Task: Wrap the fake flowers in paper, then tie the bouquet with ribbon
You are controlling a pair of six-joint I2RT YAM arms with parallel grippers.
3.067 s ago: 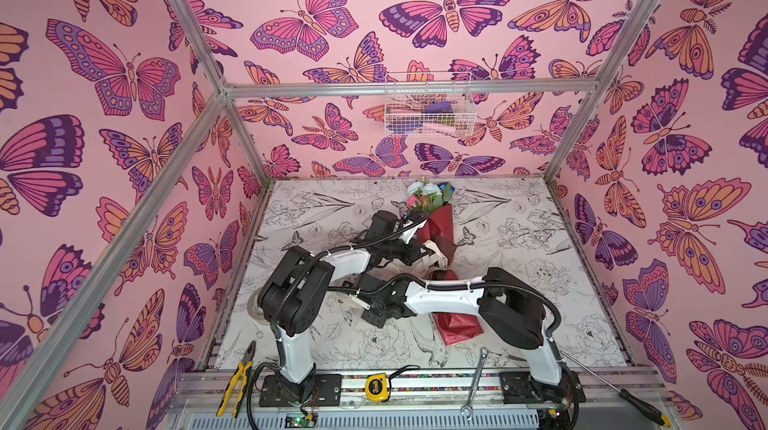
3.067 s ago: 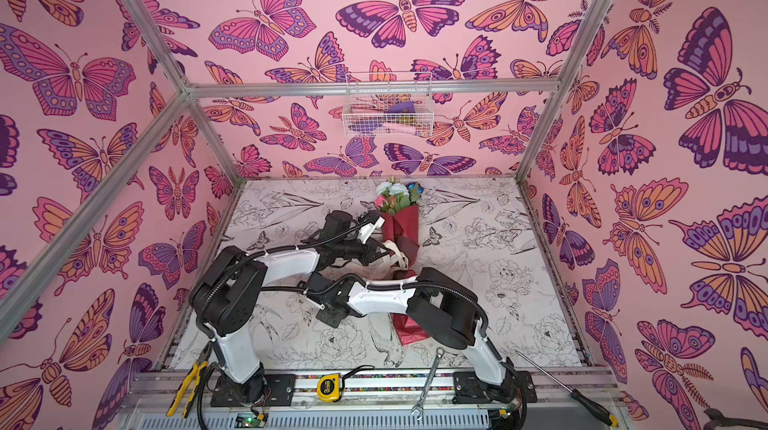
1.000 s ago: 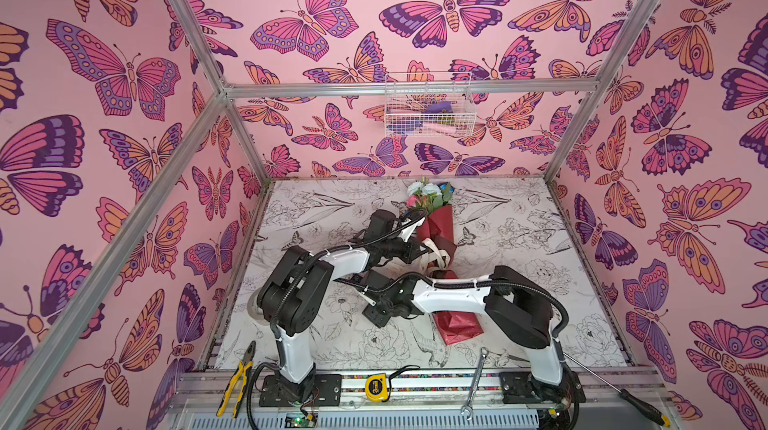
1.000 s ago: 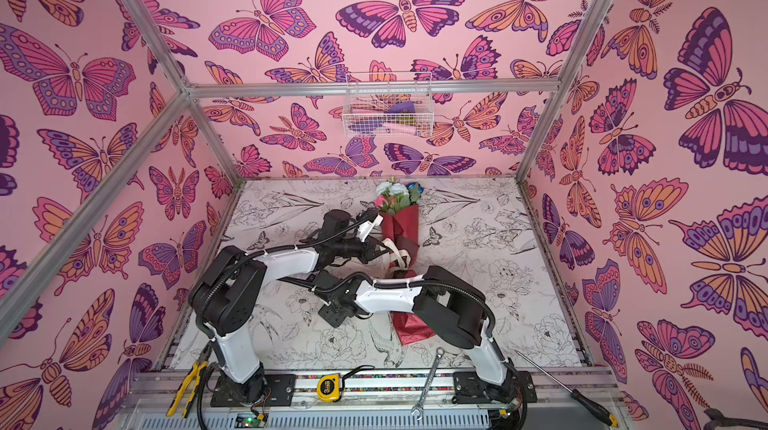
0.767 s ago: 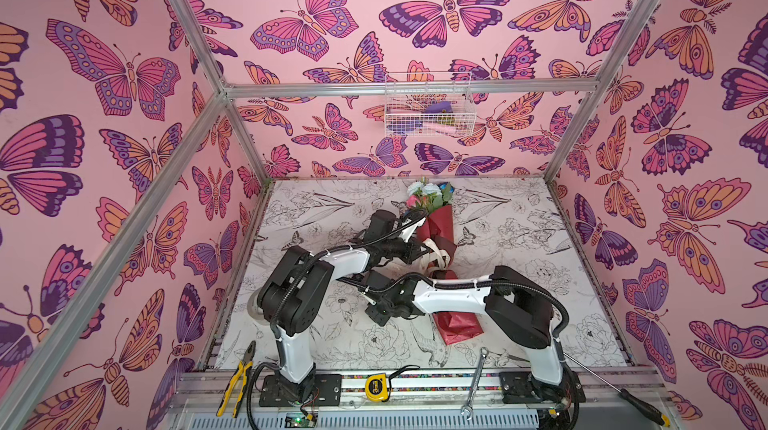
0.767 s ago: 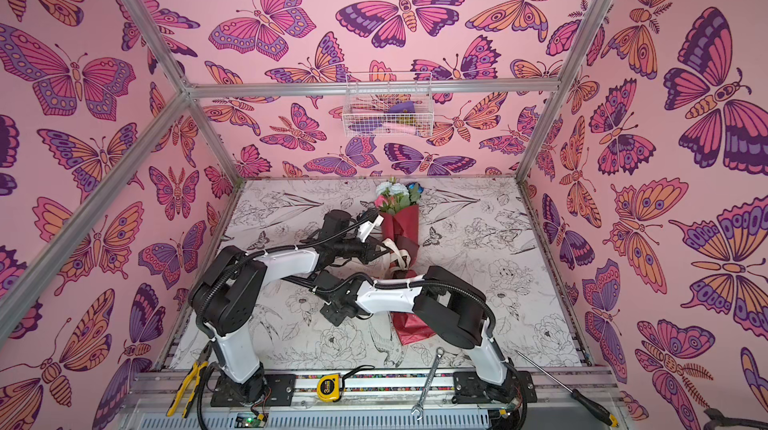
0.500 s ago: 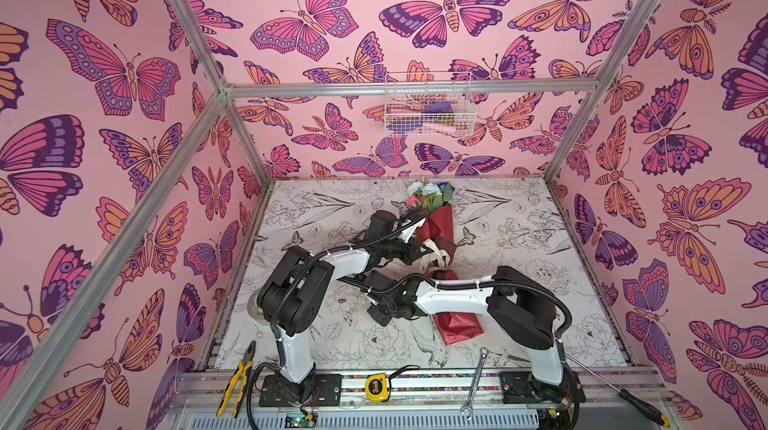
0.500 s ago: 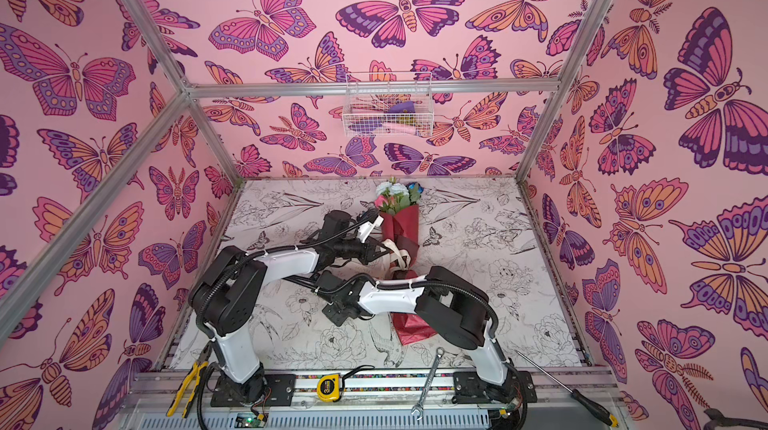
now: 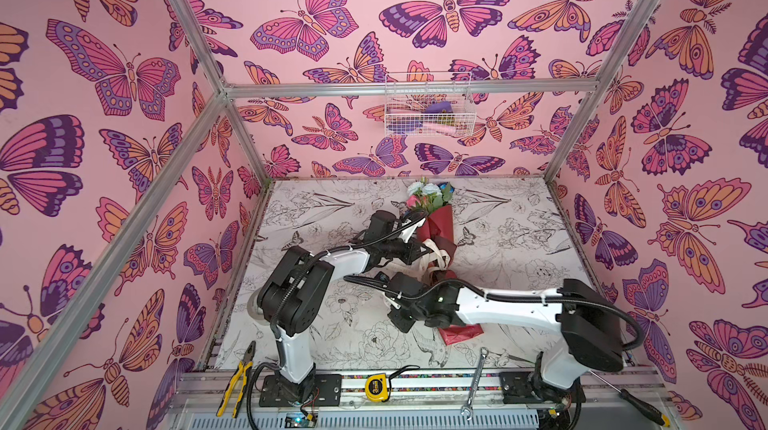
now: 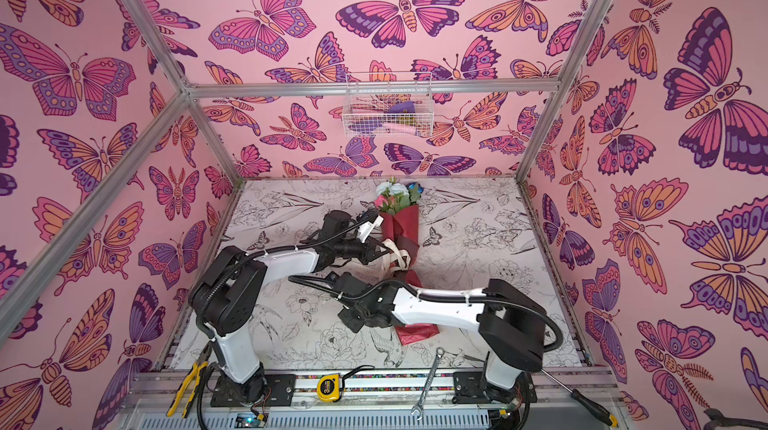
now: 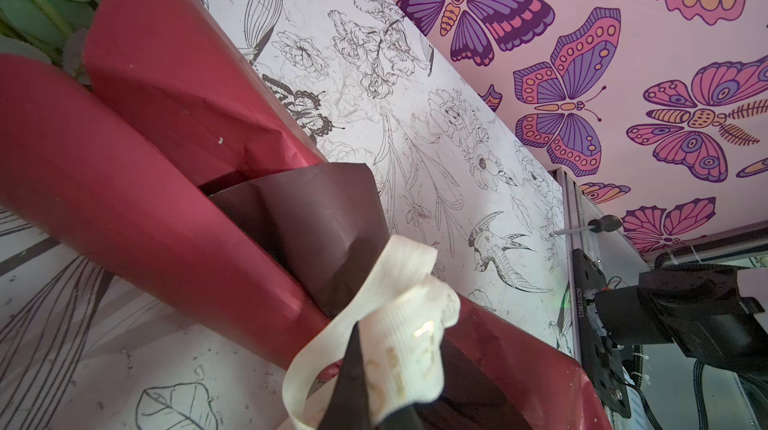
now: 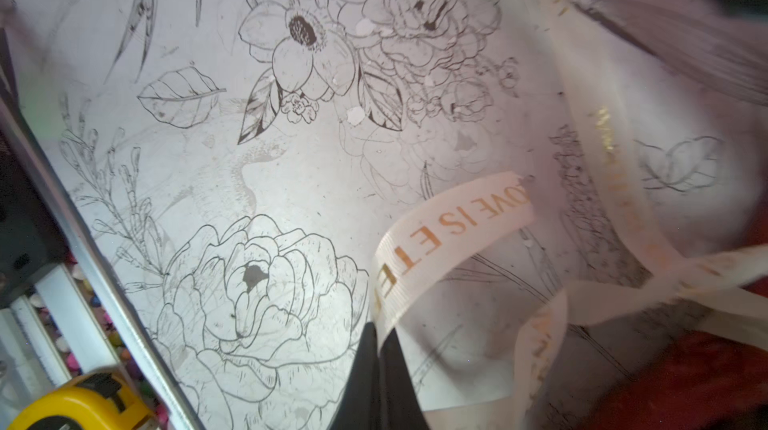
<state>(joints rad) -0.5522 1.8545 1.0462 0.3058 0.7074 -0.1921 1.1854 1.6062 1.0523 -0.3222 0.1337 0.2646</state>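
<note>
The bouquet of fake flowers (image 9: 437,222) (image 10: 402,220) lies on the printed table in both top views. Its heads point to the back wall, and dark red paper (image 11: 137,166) is wrapped round it. A cream ribbon (image 9: 432,255) (image 11: 401,278) circles its waist. My left gripper (image 9: 420,248) (image 11: 374,365) is just left of the waist, shut on a ribbon loop. My right gripper (image 9: 401,320) (image 12: 376,326) reaches across to the left of the bouquet's lower part, low over the table. It is shut on a lettered ribbon tail (image 12: 449,224).
Yellow pliers (image 9: 235,382), a yellow tape measure (image 9: 377,387), a wrench (image 9: 476,382) and a screwdriver (image 9: 640,403) lie along the front rail. A wire basket (image 9: 428,104) hangs on the back wall. Butterfly-papered walls close in three sides.
My right wrist has slid slightly to the right and upward with the ribbon tail. The left arm and the bouquet have stayed put.
</note>
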